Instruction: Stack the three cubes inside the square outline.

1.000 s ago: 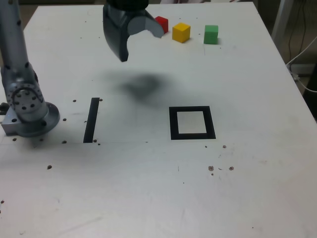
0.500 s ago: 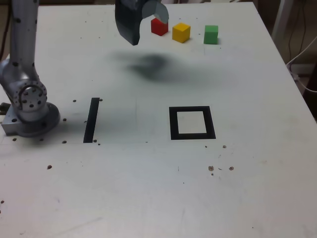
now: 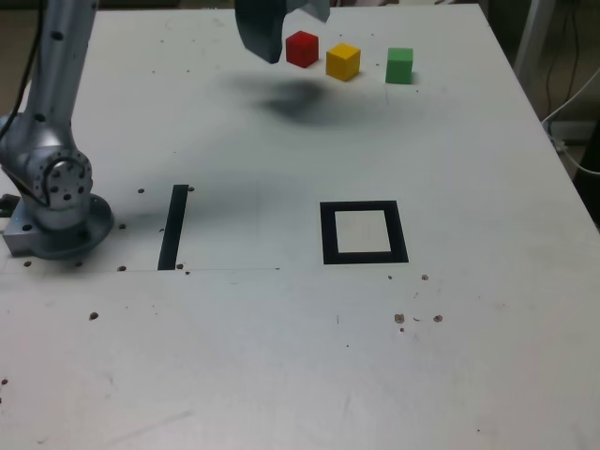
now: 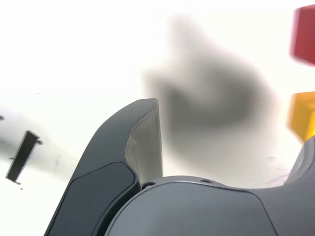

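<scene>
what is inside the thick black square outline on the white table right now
Nothing: the thick black square outline frames only its bare pale centre. The small red cube, yellow cube and green cube stand in a row at the table's far edge. Nothing covers the square.

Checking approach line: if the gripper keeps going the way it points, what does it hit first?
Probably bare table just short of the red cube; the open gripper points down beside it. Depth is unclear.

White speckled table (image 3: 281,356), cables (image 3: 577,112) beyond its right edge.
</scene>
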Action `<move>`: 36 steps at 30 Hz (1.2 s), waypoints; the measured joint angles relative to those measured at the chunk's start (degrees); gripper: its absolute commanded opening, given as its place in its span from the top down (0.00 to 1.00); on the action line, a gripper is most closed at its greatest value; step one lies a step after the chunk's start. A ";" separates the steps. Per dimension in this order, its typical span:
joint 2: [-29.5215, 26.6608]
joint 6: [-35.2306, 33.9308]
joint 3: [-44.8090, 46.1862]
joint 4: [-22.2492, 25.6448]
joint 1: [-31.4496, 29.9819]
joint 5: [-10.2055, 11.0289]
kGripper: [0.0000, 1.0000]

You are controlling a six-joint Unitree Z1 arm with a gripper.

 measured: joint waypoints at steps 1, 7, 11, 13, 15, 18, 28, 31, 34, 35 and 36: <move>1.16 0.36 -1.93 0.62 0.64 -0.24 0.02; 7.31 1.97 -11.81 4.22 3.75 -1.17 0.02; 10.87 2.80 -17.62 5.85 5.35 -1.42 0.02; 11.93 3.06 -19.06 6.15 5.85 -1.60 0.02; 12.77 3.35 -20.11 6.49 6.27 -1.94 0.02; 14.00 3.78 -21.64 6.93 6.77 -2.52 0.02; 17.51 4.94 -24.38 7.63 7.32 -4.55 0.03; 18.60 5.24 -25.17 7.63 7.78 -4.79 0.04; 19.57 5.55 -26.40 7.64 8.42 -4.96 0.05; 19.91 5.67 -26.90 7.64 8.64 -5.03 0.06; 20.34 5.78 -27.54 7.64 8.85 -5.15 0.06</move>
